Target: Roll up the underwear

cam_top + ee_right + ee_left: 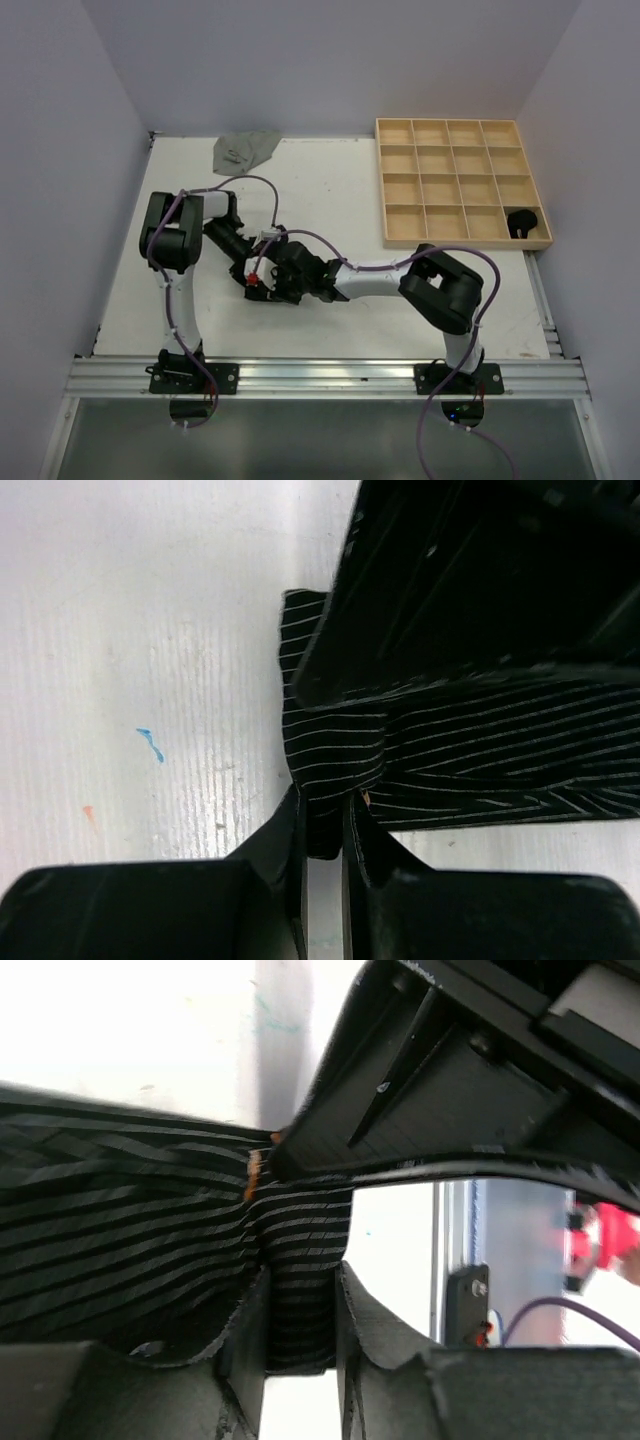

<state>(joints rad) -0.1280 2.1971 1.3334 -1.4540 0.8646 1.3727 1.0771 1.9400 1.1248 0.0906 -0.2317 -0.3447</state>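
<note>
Striped black underwear [480, 750] lies on the tabletop [340, 190], centre-left of the top view. The left end effector [300, 1295] is opening and the right end effector [320, 815] pinches a fold, nearly closed, likely to keep the roll tight.

A: Top view: light is coming evenly from overhead. The worktop [330, 190] is reading bright white without clipping, and the arms [175, 295] are throwing only soft, short shadows.
B: Distortion?
A: The walls [60, 150] are splaying outward toward the corners, a mild wide-angle effect. Focus is holding throughout.
B: Left wrist?
A: Worktop is blowing out to flat white up top. The underwear [130, 1230] is showing its stripes slightly soft. The left gripper [300, 1300] is blurring at the bottom edge, too close to the lens.
B: Right wrist?
A: Exposing better. Worktop grain is showing and the stripes are resolving crisply. Black parts are crushing into featureless dark.
</note>
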